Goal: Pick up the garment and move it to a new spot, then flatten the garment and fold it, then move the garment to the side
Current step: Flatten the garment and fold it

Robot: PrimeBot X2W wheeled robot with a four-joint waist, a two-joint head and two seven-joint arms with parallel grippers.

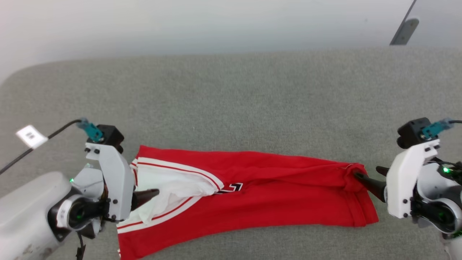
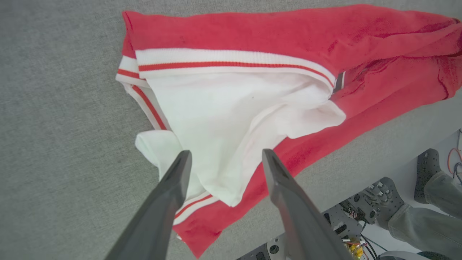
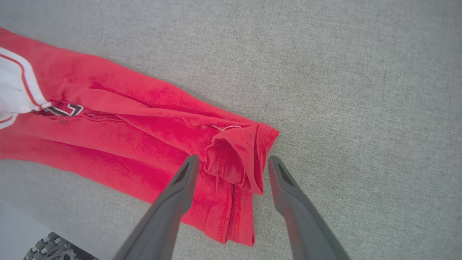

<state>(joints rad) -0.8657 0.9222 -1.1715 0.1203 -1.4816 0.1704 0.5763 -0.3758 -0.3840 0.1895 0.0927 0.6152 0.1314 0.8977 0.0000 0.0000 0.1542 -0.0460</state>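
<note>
The garment [image 1: 260, 191], a red jersey with white striped-trim sleeves, lies stretched in a long band across the near part of the grey surface [image 1: 231, 94]. A bit of black lettering [image 1: 231, 187] peeks from a fold. My left gripper [image 1: 153, 193] is at its left end, open over the white sleeve [image 2: 223, 119], fingers [image 2: 169, 195] apart with cloth lying between them, not pinched. At the right end my right gripper [image 1: 368, 177] is open too, its fingers [image 3: 180, 191] straddling a bunched red hem corner [image 3: 234, 159] without closing on it.
Grey fabric surface [image 3: 361, 90] stretches far beyond and to both sides of the garment. A pale wall [image 1: 180, 25] rises behind it. In the left wrist view, a person's legs [image 2: 433, 202] and a robot base [image 2: 364, 213] show beyond the near edge.
</note>
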